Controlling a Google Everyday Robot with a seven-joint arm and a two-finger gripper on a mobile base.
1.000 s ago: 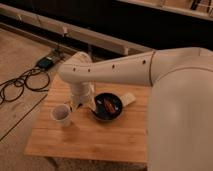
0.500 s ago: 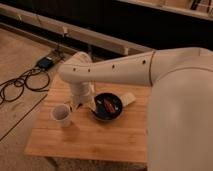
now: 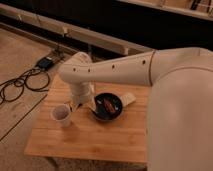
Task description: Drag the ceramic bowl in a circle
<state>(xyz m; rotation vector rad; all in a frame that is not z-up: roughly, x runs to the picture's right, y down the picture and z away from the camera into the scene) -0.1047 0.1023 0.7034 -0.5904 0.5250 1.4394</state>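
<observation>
Gripper well above the table, in view at the left rim of the ceramic bowl, right below the pale wrist. Partly open, not clamped on the rim, though hard to see: tucked under the wrist and lost against the dark bowl. Actual contact with the rim not readable.

Arm in from the right, running across the back of the table. Bent at the elbow over the back-left part, then straight down to the gripper.

Ceramic bowl: black, glossy, shallow, upright on the wooden table. Roughly mid-table, a little toward the back edge. Orange-red bits inside, near the centre.

White cup upright, left of the bowl toward the table's left side. Clearly apart from the bowl, near the lower end of the wrist.

Pale flat item at the bowl's right rim. Touching or just beside, can't tell which. No ID on it either.

Off the table: black cables looped on the floor at left, ending near a small dark box. Long pale rail along the dark wall behind.
</observation>
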